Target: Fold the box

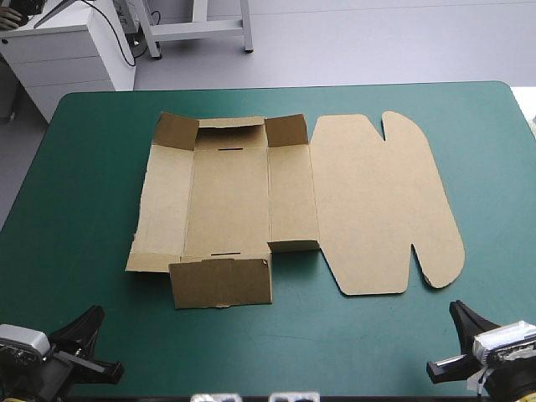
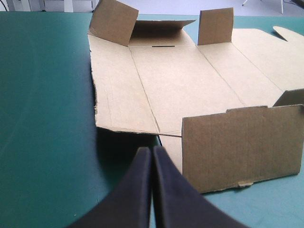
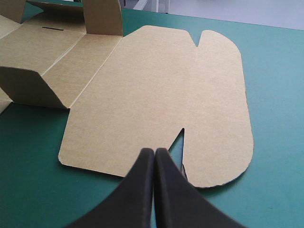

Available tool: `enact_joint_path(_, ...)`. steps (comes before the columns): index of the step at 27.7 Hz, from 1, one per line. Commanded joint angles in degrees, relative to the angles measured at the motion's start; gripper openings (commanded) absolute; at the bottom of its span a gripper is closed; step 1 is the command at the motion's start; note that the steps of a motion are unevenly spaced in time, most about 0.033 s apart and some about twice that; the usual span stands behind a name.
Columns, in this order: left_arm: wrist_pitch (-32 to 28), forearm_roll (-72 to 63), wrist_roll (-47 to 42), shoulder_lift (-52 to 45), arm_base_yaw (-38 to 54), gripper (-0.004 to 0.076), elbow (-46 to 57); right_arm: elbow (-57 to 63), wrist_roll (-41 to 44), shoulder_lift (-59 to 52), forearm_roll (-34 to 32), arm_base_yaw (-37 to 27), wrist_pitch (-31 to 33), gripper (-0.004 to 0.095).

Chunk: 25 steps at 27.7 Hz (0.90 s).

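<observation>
**While both arms hang back, the box lies half-formed mid-desk**

As the high view looks down, the desk (image 1: 84,167) in its teal-green cover carries the brown box (image 1: 230,197) across its middle, opened out with the tray part toward the left and the long side running left to right. My read is that this layout gives each arm its own half to work.

Biggest panel first: the lid (image 1: 377,201) lies dead flat on the right, rounded ears and all, so nothing there has been folded. Next, the near wall (image 2: 242,147) stands up off its crease, and it looks like the first candidate to be tipped in. At the far end two corner flaps (image 1: 176,132) are tilted up beside the far wall, and I'd put that down to springy creases rather than any tuck.

The left jaws are clenched into one black point, holding nothing, aimed at the tray's near-left corner and clear of it. The right jaws are likewise pressed together and empty, aimed at the lid's near edge. Both arms look parked.

Smallest detail: the far slot (image 2: 163,46), a dark slit in the base, presumably there to take a tab. I can read no print, logo or label anywhere on the board.
</observation>
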Motion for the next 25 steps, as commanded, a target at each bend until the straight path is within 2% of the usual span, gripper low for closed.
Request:
enact_joint_path(1,-4.5,-0.3,-0.2,-0.6,0.2,-0.0008,-1.2,-1.3,0.0,-1.3,0.2,-0.4,-4.2,-0.0014)
enact_joint_path(15,-4.5,-0.5,-0.9,-0.3,0.2,-0.0008,-1.2,-1.3,0.0,-1.3,0.2,-0.4,-4.2,-0.0014)
enact_joint_path(17,-4.4,-0.5,-3.2,0.8,0.2,-0.0008,-1.3,-1.3,0.0,-1.3,0.2,-0.4,-4.2,-0.0014)
enact_joint_path(20,-4.5,-0.1,-8.4,4.2,0.2,-0.0008,-2.1,-1.3,0.0,-1.3,0.2,-0.4,-4.2,-0.0014)
enact_joint_path(25,-7.0,2.8,-8.3,17.1,0.2,-0.0008,-9.4,-1.3,0.0,-1.3,0.2,-0.4,-4.2,-0.0014)
